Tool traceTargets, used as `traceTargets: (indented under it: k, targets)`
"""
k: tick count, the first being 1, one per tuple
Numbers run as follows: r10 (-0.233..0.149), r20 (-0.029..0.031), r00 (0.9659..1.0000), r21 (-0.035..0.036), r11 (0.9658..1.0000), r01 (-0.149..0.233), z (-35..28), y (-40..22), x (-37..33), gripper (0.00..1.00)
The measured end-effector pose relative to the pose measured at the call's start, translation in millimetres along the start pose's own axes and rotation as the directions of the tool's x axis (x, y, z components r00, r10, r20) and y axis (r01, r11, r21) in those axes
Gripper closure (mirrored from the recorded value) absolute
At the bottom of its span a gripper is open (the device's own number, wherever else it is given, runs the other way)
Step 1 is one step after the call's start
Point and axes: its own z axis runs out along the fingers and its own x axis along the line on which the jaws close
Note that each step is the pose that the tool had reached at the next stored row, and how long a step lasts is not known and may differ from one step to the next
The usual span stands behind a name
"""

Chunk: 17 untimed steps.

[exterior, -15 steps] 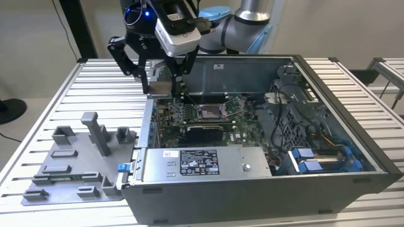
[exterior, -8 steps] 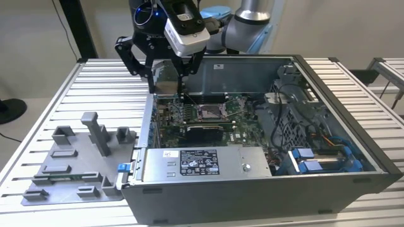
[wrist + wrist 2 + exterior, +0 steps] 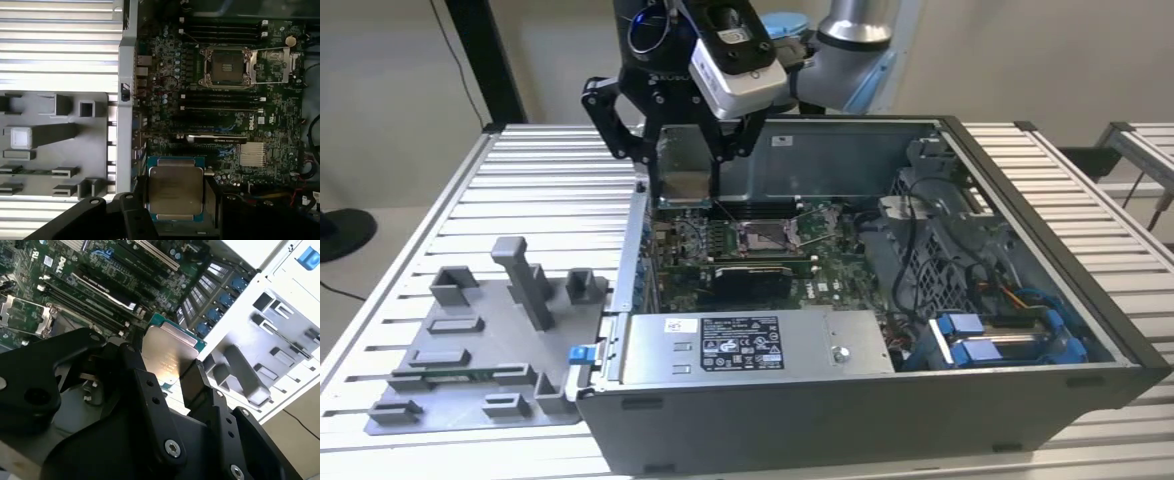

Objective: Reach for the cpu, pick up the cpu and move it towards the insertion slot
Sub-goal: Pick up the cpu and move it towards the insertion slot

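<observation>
Gripper [image 3: 683, 160] above the rear wall of the open computer case [image 3: 1067, 300], pinching the cpu [image 3: 686, 170] between its two black fingers [image 3: 197, 385]; in the exterior view the chip hangs in the air at about 11 o'clock from the insertion slot [image 3: 765, 237], well apart from it and higher. In the first wrist view the cpu [image 3: 175, 190] shows its silvery metal face square to the camera, green substrate framing it, its lower edge in plain view between the black fingers; the two sides where the fingers grip are partly hidden. The chip is nearly square, so no long axis can be made out. In the second wrist view the cpu [image 3: 167, 355] appears tilted, one corner toward the motherboard [image 3: 100, 270], its lower part covered by the gripper body. The insertion slot [image 3: 225, 66] lies at about 1 o'clock from the chip in the first wrist view, its metal frame swung open beside the dark centre; the thin lever is hard to trace. The grey fixture plate [image 3: 467, 350] rests on the slatted table [image 3: 547, 170] beside the case, its blocks only partly visible from the wrist
</observation>
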Motion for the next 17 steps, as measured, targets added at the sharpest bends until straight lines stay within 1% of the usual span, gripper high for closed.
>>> traceTargets:
  k: [17]
  targets:
    - [0.0,0.0,1.0,0.0,1.0,0.0,0.1,-0.1,-28.9,1.0]
